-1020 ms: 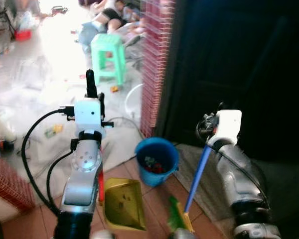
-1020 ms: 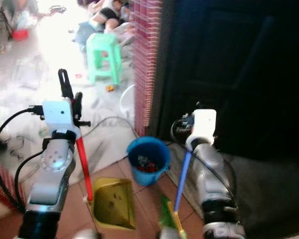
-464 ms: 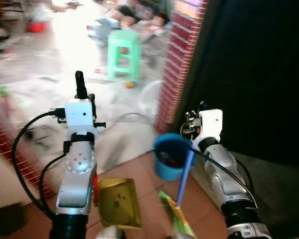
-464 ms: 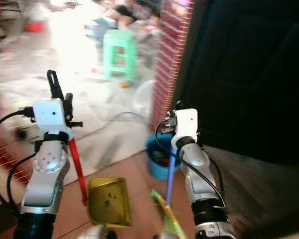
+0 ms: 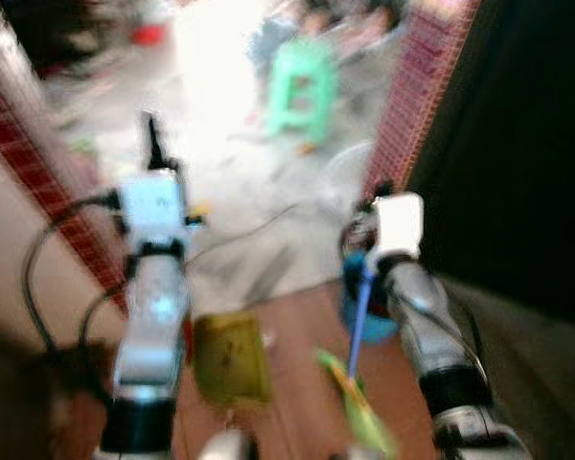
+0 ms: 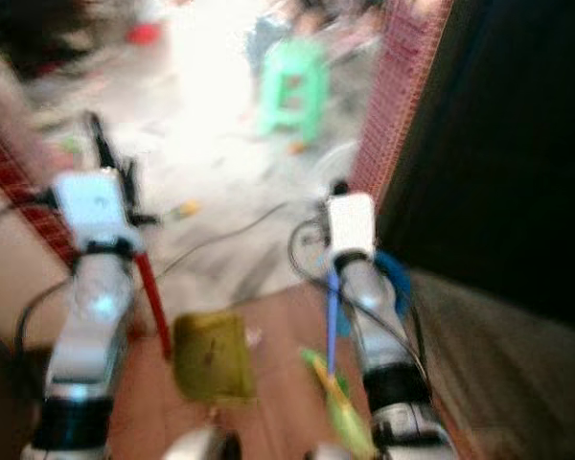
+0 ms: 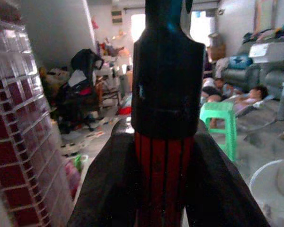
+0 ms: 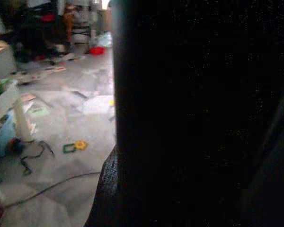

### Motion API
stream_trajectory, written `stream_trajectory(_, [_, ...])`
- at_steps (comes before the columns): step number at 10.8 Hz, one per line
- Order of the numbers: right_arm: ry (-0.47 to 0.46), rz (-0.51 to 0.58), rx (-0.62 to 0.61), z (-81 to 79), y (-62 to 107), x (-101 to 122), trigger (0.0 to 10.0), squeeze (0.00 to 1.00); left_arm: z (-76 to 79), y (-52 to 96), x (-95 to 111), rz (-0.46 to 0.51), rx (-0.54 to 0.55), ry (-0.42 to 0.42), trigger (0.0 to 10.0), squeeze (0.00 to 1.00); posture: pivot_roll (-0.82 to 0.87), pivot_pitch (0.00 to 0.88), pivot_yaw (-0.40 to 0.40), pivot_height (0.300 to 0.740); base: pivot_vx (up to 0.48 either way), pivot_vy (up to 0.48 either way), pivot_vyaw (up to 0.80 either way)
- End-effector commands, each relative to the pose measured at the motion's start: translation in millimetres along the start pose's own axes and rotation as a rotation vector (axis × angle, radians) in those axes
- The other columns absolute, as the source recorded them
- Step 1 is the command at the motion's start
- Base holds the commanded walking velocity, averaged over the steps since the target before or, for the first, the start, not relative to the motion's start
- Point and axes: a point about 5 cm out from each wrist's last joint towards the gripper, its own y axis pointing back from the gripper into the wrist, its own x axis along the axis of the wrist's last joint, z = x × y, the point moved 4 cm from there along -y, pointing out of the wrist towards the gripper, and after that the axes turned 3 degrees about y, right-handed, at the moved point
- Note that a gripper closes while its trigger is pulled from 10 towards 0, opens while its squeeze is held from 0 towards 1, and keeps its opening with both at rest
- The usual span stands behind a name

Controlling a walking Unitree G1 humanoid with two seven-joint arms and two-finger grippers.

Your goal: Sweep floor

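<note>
The head views are blurred. My left gripper (image 6: 110,161) is shut on the red handle (image 6: 151,299) of a yellow dustpan (image 6: 209,356), which hangs low over the brown tiles. In the left wrist view the ribbed red handle (image 7: 163,175) sits between the black fingers (image 7: 109,189). My right gripper (image 6: 339,188) is shut on the blue broom handle (image 6: 332,316); the green and yellow bristles (image 6: 337,407) point down between my arms. In the right wrist view the handle (image 8: 180,118) is a dark bar.
A blue bucket (image 5: 381,321) stands behind my right arm beside a red brick pillar (image 5: 417,96) and a dark doorway. Another brick wall (image 5: 38,144) is at the left. Ahead are a green stool (image 5: 302,81), a floor cable, scattered litter, and a person (image 7: 236,97) lying down.
The camera has swung and the picture has blurred: stool, pillar and bucket have shifted right in view, and a brick wall has come in at the left. Both grippers keep their holds.
</note>
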Motion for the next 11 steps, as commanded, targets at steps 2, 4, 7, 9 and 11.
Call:
stream_trajectory(2, [-0.006,0.039,0.026,-7.6,-4.1,8,10.0,0.0,-2.6,-2.3,13,0.042,0.001,0.004,10.0,0.0,-0.04,0.007,0.007,0.74,0.0,0.0,0.76])
stream_trajectory(4, [0.004,0.044,0.039,-8.7,-4.5,8,10.0,0.0,-4.1,-2.5,14,0.046,0.014,0.001,10.0,0.0,-0.04,0.007,-0.007,0.74,0.0,0.0,0.76])
stream_trajectory(7, [0.049,0.073,0.045,-5.5,-7.6,16,10.0,0.0,-10.5,1.1,5,0.025,0.043,-0.042,10.0,0.0,-0.04,0.01,-0.013,0.74,0.0,0.0,0.76])
stream_trajectory(9, [0.078,0.071,0.031,0.9,-5.6,15,10.0,0.0,-15.8,-0.1,4,0.008,0.067,-0.025,10.0,0.0,-0.04,0.01,-0.021,0.74,0.0,0.0,0.76])
stream_trajectory(11, [0.124,0.12,0.011,4.0,-5.5,29,10.0,0.0,-16.4,2.8,-2,-0.015,0.066,-0.027,10.0,0.0,-0.03,0.015,-0.019,0.74,0.0,0.0,0.66])
